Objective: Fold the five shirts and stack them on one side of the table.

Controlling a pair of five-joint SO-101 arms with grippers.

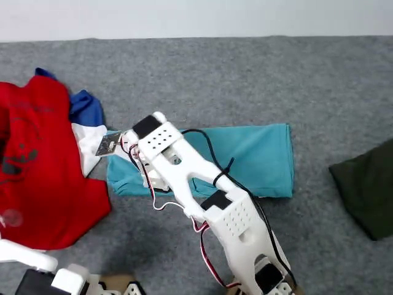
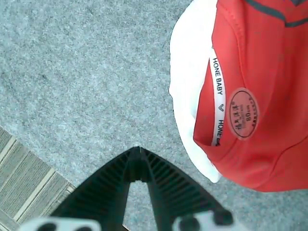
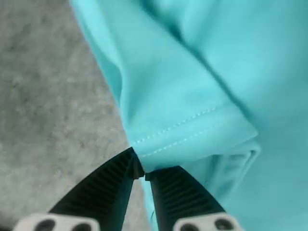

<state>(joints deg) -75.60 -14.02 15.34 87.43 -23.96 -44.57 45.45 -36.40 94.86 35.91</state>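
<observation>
At the middle of the table (image 1: 215,80) lies the teal shirt (image 1: 258,157), folded into a flat band. Over its end nearest the red shirt (image 1: 43,160) sits the right claw (image 3: 139,172), fingers closed, tips right at the stitched hem; whether cloth is caught between them I cannot tell. The red shirt sprawls unfolded over a white shirt (image 1: 92,144) and a blue shirt (image 1: 86,109). The left claw (image 2: 138,154), closed on nothing, hangs over grey table just beside the red collar. A dark shirt (image 1: 368,184) lies at the opposite edge.
</observation>
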